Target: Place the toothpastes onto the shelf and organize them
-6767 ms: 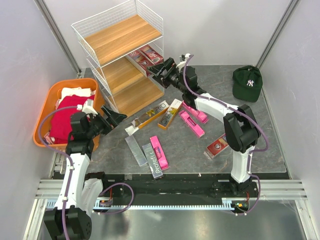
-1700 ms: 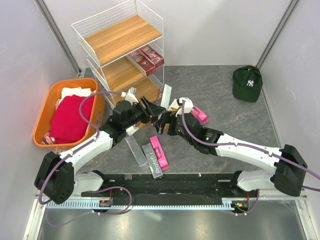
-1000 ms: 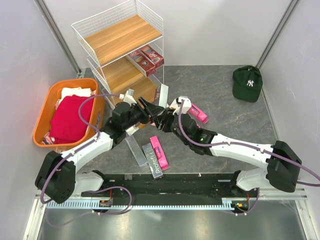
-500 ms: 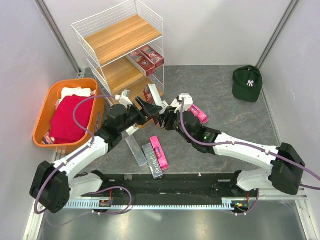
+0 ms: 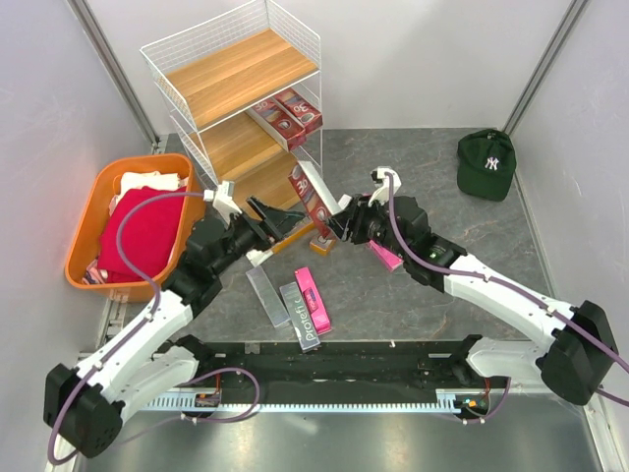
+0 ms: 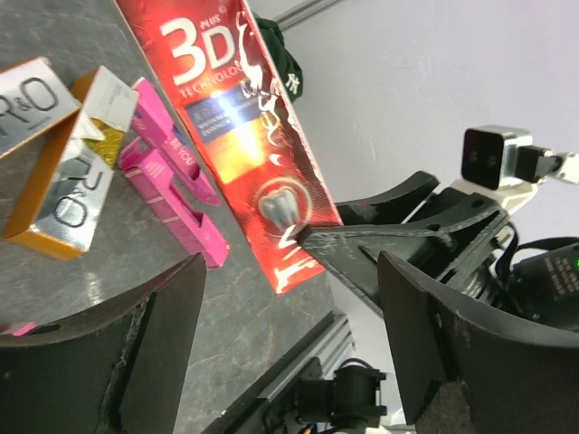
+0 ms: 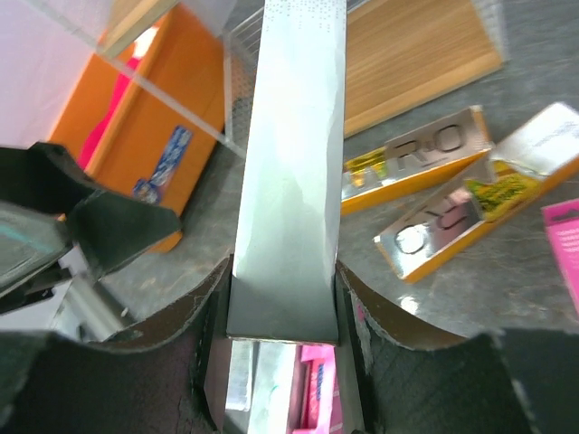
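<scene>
My right pincer (image 5: 337,224) is clamped on the lower end of a red box (image 5: 308,193). It holds the box tilted in the air above the surface (image 5: 472,226), just in front of the shelf (image 5: 236,79) and its bottom board. The box is long and flat. From the left wrist I see its glossy red face, with a big white "3D", a glowing orange patch in the middle and a white tooth near the gripped end. From the right wrist I see only its plain silver back, running up from between my fingers (image 7: 407,380), which press on both long edges.

My left pincer (image 5: 285,216) is spread wide and has hold of nothing. It points at the box from the left and sits near it, though I cannot tell whether it touches.

2 red boxes (image 5: 285,113) already lie side by side on the right end of the shelf's middle board; the top board is bare wood. On the surface, 2 gold boxes (image 6: 63,190) lie at an angle with their ends close together. Nearer the front edge, 2 grey boxes (image 5: 267,293) lie beside a pink box (image 5: 313,291).
</scene>
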Action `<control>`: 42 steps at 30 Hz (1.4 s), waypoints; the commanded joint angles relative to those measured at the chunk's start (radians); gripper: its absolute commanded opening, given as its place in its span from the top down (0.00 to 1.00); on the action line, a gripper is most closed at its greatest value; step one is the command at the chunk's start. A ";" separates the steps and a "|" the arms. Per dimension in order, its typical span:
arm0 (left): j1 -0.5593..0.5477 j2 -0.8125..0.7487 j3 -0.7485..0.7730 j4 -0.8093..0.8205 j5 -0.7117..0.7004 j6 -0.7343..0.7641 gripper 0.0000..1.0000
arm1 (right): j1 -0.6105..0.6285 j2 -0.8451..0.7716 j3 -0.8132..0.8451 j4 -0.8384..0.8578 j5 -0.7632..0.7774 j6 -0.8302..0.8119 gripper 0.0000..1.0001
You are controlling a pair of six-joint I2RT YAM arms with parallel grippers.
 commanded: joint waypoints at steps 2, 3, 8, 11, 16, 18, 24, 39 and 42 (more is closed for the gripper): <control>0.007 -0.118 0.016 -0.159 -0.115 0.141 0.16 | -0.026 -0.030 0.066 0.031 -0.268 -0.086 0.77; 0.007 -0.131 0.034 -0.188 -0.134 0.157 0.16 | -0.029 -0.017 0.080 0.013 -0.327 -0.103 0.78; 0.011 -0.213 0.065 -0.308 -0.229 0.250 0.14 | -0.070 -0.008 0.123 -0.015 -0.476 -0.134 0.78; 0.011 -0.252 0.108 -0.383 -0.298 0.319 0.13 | -0.092 0.001 0.139 0.014 -0.555 -0.106 0.78; 0.011 -0.307 0.172 -0.481 -0.413 0.421 0.12 | -0.120 0.013 0.166 0.048 -0.610 -0.076 0.78; 0.011 -0.324 0.192 -0.513 -0.470 0.442 0.12 | -0.132 0.029 0.163 0.092 -0.641 -0.021 0.78; 0.011 -0.372 0.212 -0.587 -0.626 0.485 0.12 | -0.170 0.087 0.130 0.328 -0.716 0.176 0.79; 0.011 -0.320 0.191 -0.607 -0.608 0.476 0.12 | -0.170 0.312 0.260 0.517 -0.624 0.320 0.82; 0.010 -0.319 0.177 -0.604 -0.597 0.468 0.12 | -0.169 0.385 0.300 0.549 -0.604 0.358 0.82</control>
